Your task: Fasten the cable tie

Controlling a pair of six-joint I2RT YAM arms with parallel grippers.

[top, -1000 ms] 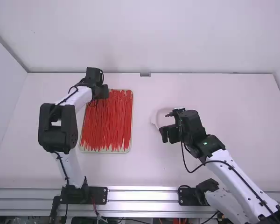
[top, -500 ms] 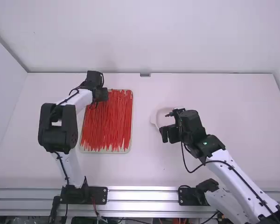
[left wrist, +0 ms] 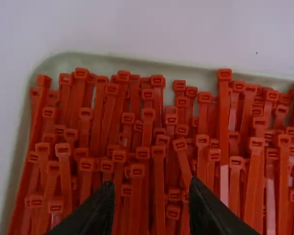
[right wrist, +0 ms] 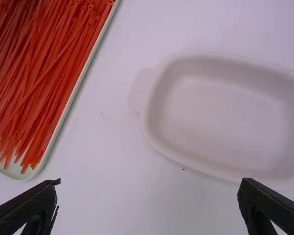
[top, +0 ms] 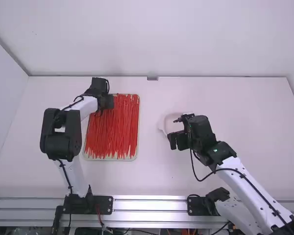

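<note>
A pale tray (top: 135, 100) left of the table's middle holds a heap of orange-red cable ties (top: 112, 127). My left gripper (top: 104, 102) hovers over the far left corner of that tray; its open fingers frame the tie heads (left wrist: 152, 152) close below, with the tray corner (left wrist: 54, 61) just beyond. My right gripper (top: 179, 138) stands open near the table's middle, holding nothing, beside a white oblong dish (right wrist: 220, 117). The ties (right wrist: 34, 63) and tray edge (right wrist: 73, 105) also show in the right wrist view.
The white dish (top: 163, 123) is partly hidden behind my right gripper. A small grey fitting (top: 152, 78) sits at the table's far edge. White walls close the table at the back and left. Bare table stretches to the right.
My left gripper has edged slightly toward the camera and lower over the tray's far left corner. The right arm has not moved.
</note>
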